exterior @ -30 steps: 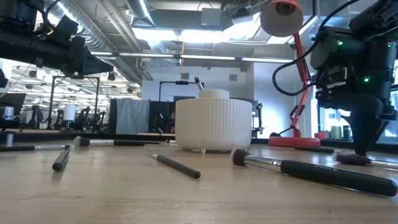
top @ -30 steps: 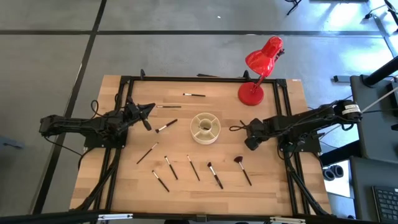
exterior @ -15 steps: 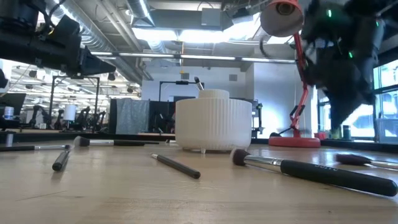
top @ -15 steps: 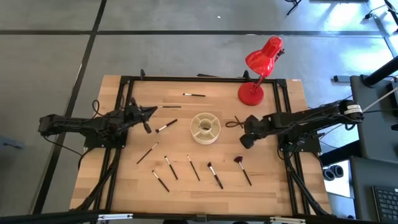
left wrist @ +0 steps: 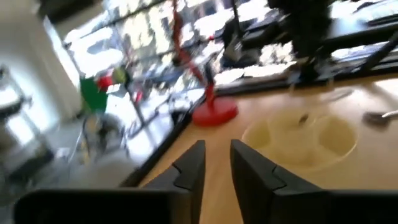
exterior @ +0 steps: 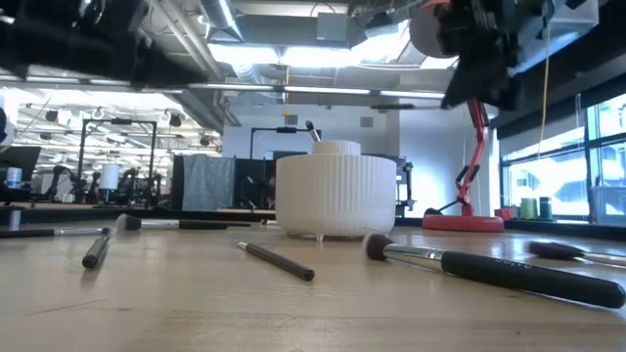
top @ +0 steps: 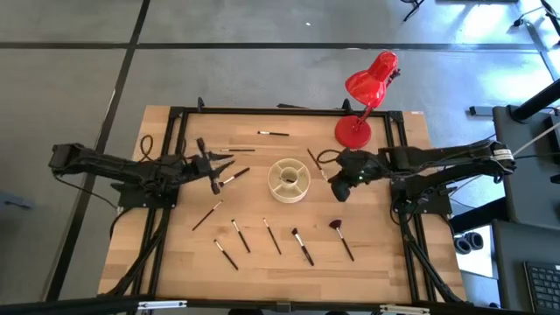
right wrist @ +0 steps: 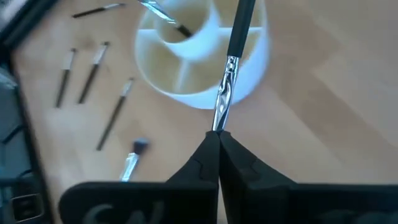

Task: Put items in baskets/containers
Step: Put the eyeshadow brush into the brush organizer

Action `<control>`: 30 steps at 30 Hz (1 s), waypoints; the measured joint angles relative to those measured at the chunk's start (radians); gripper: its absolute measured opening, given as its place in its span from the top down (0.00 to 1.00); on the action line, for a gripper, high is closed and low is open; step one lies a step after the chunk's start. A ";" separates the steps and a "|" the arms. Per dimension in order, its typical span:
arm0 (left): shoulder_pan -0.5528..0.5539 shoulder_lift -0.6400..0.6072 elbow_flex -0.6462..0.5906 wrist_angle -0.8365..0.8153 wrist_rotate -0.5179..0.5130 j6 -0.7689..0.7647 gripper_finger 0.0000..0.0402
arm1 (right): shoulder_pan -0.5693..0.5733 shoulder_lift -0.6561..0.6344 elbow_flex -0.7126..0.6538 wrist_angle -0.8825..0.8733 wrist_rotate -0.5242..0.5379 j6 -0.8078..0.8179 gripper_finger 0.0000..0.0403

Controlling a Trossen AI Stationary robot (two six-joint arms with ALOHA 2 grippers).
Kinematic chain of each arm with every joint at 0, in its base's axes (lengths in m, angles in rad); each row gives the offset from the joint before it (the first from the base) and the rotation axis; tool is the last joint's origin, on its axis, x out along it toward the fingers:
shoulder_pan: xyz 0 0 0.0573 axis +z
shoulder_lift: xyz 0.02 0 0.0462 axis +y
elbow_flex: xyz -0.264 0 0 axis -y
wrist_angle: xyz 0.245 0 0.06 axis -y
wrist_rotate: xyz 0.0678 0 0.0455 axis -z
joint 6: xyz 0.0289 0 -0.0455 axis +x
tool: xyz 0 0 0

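The cream organizer cup point(top: 289, 179) stands mid-table with one brush point(right wrist: 165, 18) in a compartment. My right gripper point(top: 330, 179) hangs just right of the cup, shut on a dark-handled brush point(top: 313, 162) that reaches over the cup's rim point(right wrist: 242, 37). My left gripper point(top: 213, 169) hovers left of the cup, open, with nothing between its fingers point(left wrist: 186, 171). Several more brushes lie flat on the wood, among them one point(top: 232, 178) beside the left gripper, a row point(top: 272, 236) near the front and a fan-tipped one point(top: 341, 238). My right gripper pinches the brush between its two shut fingertips at the end of the silver ferrule point(right wrist: 217, 121). The fingers slant down from the table's right side, roughly in line with the brush. The brush is lifted clear, its dark handle point(right wrist: 239, 34) pointing away over the cup.
A red desk lamp point(top: 363, 96) stands at the back right, its base point(top: 353, 133) close to the right arm. Two brushes point(top: 273, 133) lie near the far edge. Black frame rails point(top: 175, 131) run along the table's sides. Bare wood lies around the cup.
My right gripper has shut on a brush lying right of the cup, risen well off the table with it and moved toward the cup; the brush is now lifted clear. My left gripper has shifted toward the near edge, rolled and opened.
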 joint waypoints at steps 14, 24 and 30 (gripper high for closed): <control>-0.063 0.675 0.470 0.056 -0.032 0.591 0.59 | -0.029 0.108 0.021 0.192 -0.226 0.000 1.00; -0.088 0.944 0.680 0.057 -0.098 0.904 0.61 | -0.029 0.108 0.021 0.207 -0.226 0.011 1.00; -0.073 1.017 0.723 0.063 -0.181 0.974 0.66 | -0.026 0.108 0.021 0.238 -0.252 0.014 1.00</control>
